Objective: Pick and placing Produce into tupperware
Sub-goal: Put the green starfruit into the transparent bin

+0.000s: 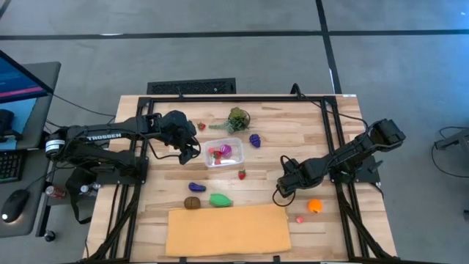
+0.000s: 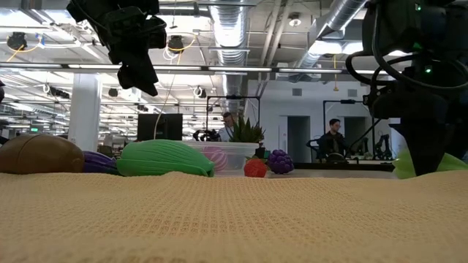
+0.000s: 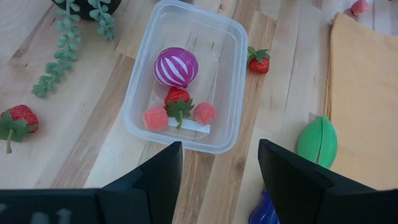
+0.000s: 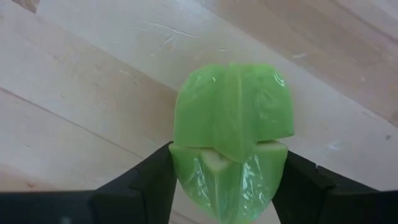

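From above, in the high view, the right gripper [image 1: 284, 188] is seen low over the bare wood to the right of the clear tupperware [image 1: 223, 152], with the left gripper [image 1: 187, 152] hovering just beside the tub's left end; loose produce is scattered around, a strawberry [image 1: 242, 174] below the tub, a purple grape bunch [image 1: 255, 140] to its upper right, a green ribbed piece [image 1: 220, 199] near the tan cloth [image 1: 227, 229], and an orange piece [image 1: 314, 206] beyond the right arm. In the low view, a sliver of pale green [image 2: 404, 165] is seen under the right arm's dark bulk, near the table. In the left wrist view, the left fingers [image 3: 155, 177] are held apart with nothing between them, and the tub is seen past them, already loaded with a striped purple ball [image 3: 176, 67], a strawberry and two pink pieces. In the right wrist view, a glossy green wedge-shaped piece [image 4: 231, 137] is gripped between the right fingers, clamped only at its lower part with most of its body standing out beyond the tips. A slip is judged the main risk, since the surface looks slick and the hold is shallow; a collision is also possible, as the left gripper waits beside the tub where the piece must be carried.
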`<state>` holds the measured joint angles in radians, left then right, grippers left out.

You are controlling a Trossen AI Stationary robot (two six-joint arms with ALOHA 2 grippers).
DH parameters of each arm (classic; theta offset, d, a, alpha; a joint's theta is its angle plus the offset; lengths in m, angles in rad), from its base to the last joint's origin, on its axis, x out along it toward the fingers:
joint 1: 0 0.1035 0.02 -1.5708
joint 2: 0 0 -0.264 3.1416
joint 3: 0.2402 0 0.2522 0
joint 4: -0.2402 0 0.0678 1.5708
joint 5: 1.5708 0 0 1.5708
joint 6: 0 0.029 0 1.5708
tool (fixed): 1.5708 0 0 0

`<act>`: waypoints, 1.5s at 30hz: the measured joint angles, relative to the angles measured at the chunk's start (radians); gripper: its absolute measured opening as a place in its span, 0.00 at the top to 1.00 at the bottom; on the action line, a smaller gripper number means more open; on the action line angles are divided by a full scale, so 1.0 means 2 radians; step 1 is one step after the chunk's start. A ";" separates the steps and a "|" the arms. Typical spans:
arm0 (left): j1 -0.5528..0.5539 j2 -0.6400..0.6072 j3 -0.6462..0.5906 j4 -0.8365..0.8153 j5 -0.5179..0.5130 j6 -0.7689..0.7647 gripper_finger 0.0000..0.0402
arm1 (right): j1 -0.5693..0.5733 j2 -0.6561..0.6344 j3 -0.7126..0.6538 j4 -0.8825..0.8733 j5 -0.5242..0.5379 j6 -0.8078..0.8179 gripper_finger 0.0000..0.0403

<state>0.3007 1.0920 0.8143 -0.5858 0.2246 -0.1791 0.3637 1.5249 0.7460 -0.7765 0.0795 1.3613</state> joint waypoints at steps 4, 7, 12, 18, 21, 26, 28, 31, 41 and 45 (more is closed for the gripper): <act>0.000 0.000 0.000 0.000 0.000 0.000 0.50 | 0.000 0.000 0.000 0.000 0.000 0.000 0.45; 0.000 0.000 0.000 0.000 0.000 0.000 0.50 | 0.000 0.000 0.000 0.000 0.000 0.000 0.45; 0.000 0.000 0.000 0.000 0.000 0.000 0.50 | 0.000 0.000 0.000 0.001 0.000 0.000 0.48; 0.000 0.000 0.000 0.000 0.000 0.000 0.50 | 0.000 0.000 0.000 0.002 0.000 0.000 0.49; 0.000 0.000 0.000 0.000 0.000 0.000 0.50 | 0.000 0.000 0.000 0.003 0.003 0.001 0.47; 0.000 0.000 0.000 0.000 0.000 0.000 0.50 | 0.001 -0.004 0.000 0.006 0.025 0.012 0.47; 0.000 0.000 0.000 0.000 0.000 0.000 0.50 | 0.003 -0.004 0.000 0.011 0.038 0.014 0.48; 0.000 0.000 0.000 0.000 0.000 0.000 0.50 | 0.008 -0.008 0.000 0.016 0.053 0.014 0.49; 0.000 0.000 0.000 0.000 0.000 0.000 0.50 | 0.027 -0.020 0.000 0.048 0.131 0.014 0.47; 0.000 0.000 0.000 0.000 0.000 0.000 0.50 | 0.035 -0.034 0.000 0.063 0.173 0.009 0.49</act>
<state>0.3008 1.0922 0.8143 -0.5865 0.2246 -0.1795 0.4332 1.4573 0.7456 -0.6501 0.4247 1.3795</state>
